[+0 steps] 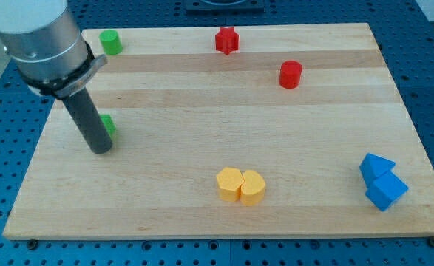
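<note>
Near the wooden board's point(202, 103) left edge, my tip point(101, 150) rests on the wood, touching or just beside a green block point(109, 125) half hidden behind the rod; its shape cannot be told. No fingers exist, only the bare rod. Toward the board's top left corner sits a green cylinder point(111, 42). Along its top edge stands a red star point(227, 40), with a red cylinder point(290, 74) nearby. Two yellow blocks point(241, 185) touch near its bottom edge; two blue blocks point(381, 181) touch by its right corner.
</note>
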